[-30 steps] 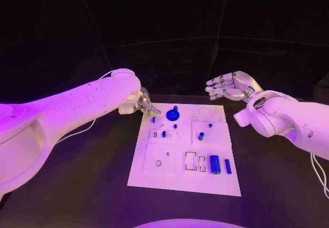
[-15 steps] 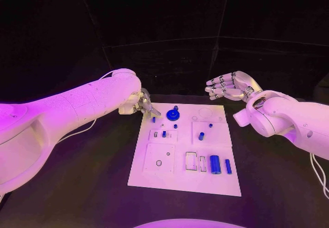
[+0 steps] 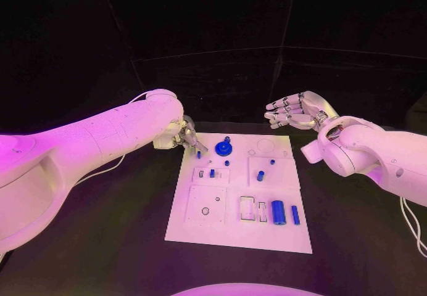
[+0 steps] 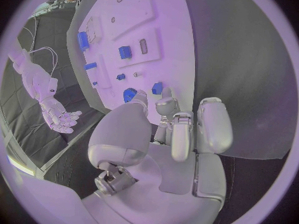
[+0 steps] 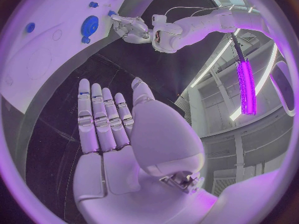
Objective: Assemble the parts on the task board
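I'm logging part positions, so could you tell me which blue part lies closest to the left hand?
The small blue part at the task board's far left corner, right by the left hand's fingertips; the others lie farther in.

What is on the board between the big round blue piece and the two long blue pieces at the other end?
Between the round piece and the long pieces stand small blue pegs on the board, seen in the head view.

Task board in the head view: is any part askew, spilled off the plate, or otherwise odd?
Nothing stands out. The white rectangular task board lies flat on the black table, with the small blue parts all on the board. The left hand is at the board's far corner; the right hand hovers open beyond it.
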`<control>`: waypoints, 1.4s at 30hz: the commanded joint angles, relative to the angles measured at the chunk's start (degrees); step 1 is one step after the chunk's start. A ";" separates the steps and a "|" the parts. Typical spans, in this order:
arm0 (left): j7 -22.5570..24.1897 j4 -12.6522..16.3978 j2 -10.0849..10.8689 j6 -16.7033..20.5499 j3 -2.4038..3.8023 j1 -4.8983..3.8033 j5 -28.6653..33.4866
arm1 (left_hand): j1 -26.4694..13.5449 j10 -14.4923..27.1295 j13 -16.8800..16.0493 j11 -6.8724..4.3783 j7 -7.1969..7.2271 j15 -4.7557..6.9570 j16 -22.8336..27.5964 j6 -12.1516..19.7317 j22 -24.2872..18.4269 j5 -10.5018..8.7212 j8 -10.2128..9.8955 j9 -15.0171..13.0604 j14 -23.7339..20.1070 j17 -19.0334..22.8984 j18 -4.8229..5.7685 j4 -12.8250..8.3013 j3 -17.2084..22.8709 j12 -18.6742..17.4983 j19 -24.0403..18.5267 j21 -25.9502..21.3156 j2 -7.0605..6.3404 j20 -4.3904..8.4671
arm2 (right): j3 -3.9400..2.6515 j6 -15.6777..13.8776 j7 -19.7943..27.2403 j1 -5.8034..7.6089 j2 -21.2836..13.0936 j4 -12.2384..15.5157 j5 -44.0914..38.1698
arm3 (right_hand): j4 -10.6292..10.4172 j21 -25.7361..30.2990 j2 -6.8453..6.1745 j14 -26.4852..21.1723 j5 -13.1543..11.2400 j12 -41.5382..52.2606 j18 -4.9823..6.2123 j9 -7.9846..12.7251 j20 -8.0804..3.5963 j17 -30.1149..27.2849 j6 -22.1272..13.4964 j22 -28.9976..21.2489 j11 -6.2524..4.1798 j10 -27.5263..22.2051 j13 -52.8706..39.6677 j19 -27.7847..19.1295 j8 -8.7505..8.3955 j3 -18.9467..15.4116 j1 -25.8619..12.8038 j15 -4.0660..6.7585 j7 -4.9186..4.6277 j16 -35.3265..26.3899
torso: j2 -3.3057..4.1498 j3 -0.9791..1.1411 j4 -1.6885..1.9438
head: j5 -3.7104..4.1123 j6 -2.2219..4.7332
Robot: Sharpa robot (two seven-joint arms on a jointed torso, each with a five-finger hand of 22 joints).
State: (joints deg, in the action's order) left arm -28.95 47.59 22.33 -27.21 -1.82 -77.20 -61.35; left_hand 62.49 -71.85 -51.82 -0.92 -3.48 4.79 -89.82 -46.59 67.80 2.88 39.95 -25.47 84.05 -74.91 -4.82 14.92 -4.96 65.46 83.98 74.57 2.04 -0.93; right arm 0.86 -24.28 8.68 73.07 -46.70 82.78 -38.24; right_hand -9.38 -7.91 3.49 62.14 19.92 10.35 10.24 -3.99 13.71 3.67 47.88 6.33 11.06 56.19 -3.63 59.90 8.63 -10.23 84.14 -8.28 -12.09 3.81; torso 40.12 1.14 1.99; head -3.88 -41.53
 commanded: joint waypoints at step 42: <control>-0.18 -0.55 -1.04 -0.76 -0.42 0.16 -0.35 | 4.92 0.22 0.33 0.25 -0.24 -0.26 -0.18 -0.52 -0.12 -0.19 0.03 0.51 5.95 -15.09 0.30 -3.09 0.86 0.20 -0.06 -0.16 2.99 -0.44 | -0.04 0.21 0.49 0.13 0.05 -0.35 -0.21 | 0.91 0.65 0.81 -0.04 1.04 -0.08 0.21 -0.10 0.11 -0.07 -0.05 -0.33 -0.14 -0.01 0.03 0.68 -0.10 0.45 0.38 0.17 -2.47 -0.09 | 0.00 -0.01 -0.04 | -0.04 -0.22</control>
State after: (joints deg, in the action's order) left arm -29.09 47.14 21.37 -27.48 -2.25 -76.97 -61.38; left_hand 66.97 -71.85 -51.53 -0.92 -3.68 4.79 -89.82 -46.79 67.71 2.88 39.95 -25.04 84.05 -74.91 -4.82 12.16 -4.08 65.46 83.98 74.57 4.96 -0.92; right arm 0.86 -24.23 8.78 73.07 -46.67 82.42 -38.28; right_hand -8.90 -7.46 3.72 62.14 20.80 10.35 10.24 -4.03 13.92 3.68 47.88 6.05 11.06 56.19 -3.63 60.10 8.63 -9.74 84.37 -8.28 -12.09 3.81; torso 40.14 1.15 1.98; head -3.90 -41.70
